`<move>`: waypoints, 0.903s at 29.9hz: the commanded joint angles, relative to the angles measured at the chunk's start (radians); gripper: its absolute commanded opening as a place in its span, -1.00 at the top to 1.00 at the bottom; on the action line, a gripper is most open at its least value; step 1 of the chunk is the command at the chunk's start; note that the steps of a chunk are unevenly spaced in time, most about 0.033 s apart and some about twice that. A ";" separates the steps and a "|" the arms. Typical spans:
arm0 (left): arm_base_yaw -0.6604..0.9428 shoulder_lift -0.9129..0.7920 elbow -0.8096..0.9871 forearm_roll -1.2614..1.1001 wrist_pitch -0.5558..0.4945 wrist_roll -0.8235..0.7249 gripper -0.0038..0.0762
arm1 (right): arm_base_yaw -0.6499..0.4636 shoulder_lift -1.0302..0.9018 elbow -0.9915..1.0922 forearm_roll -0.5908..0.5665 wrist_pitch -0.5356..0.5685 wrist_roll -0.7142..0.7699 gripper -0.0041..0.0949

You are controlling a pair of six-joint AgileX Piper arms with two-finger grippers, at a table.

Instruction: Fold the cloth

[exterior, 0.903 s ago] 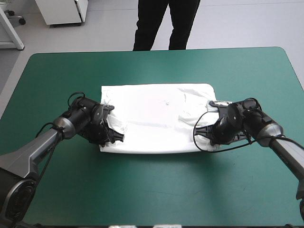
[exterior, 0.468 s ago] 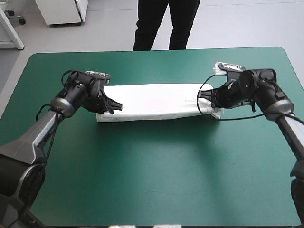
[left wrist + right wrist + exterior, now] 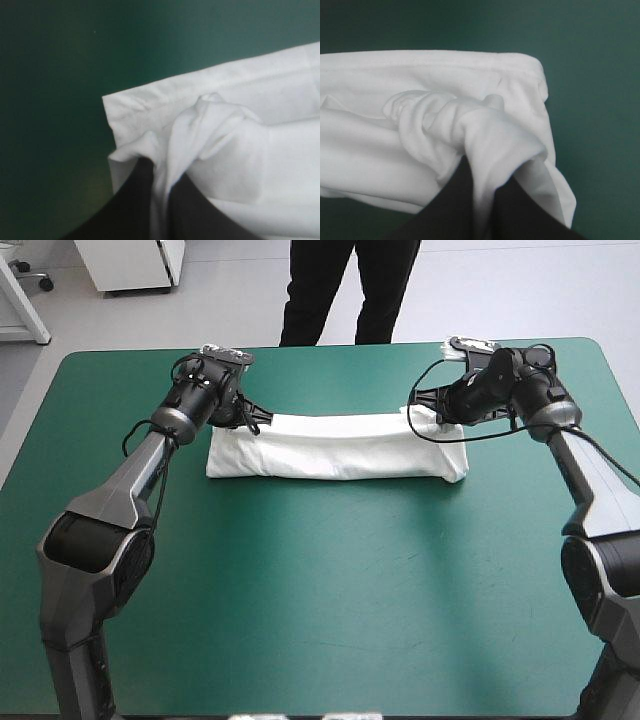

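Left tool (image 3: 252,420): pinching the T-shirt (image 3: 340,448) at its left far corner, white cloth bunched in its grip. Right tool (image 3: 422,410): likewise pinching the right far corner. T-shirt: lies on the teal-green bench (image 3: 320,590) toward the far side, now a long narrow band; earlier it lay wider, with both tools at its near edge. Change: near edge carried over to the far edge. Assessment: lengthwise fold appears made; release and a crosswise fold likely remain.

Seemingly plain white T-shirt (image 3: 340,445); teal-green cover (image 3: 320,590).
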 commanded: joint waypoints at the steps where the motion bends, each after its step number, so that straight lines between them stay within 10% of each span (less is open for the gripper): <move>1: 0.017 -0.006 -0.066 0.018 -0.045 -0.015 0.93 | -0.010 0.016 -0.091 -0.005 -0.050 -0.013 0.95; 12: 0.068 0.075 -0.066 -0.020 -0.160 -0.043 0.90 | -0.020 0.136 -0.147 0.001 -0.069 -0.032 0.92; 21: 0.066 0.082 -0.102 -0.148 -0.133 0.061 -0.44 | -0.020 0.139 -0.147 0.060 -0.016 -0.111 -0.17; 27: 0.066 0.082 -0.219 -0.127 0.029 0.061 -0.36 | -0.020 0.092 -0.147 0.046 0.025 -0.111 -0.17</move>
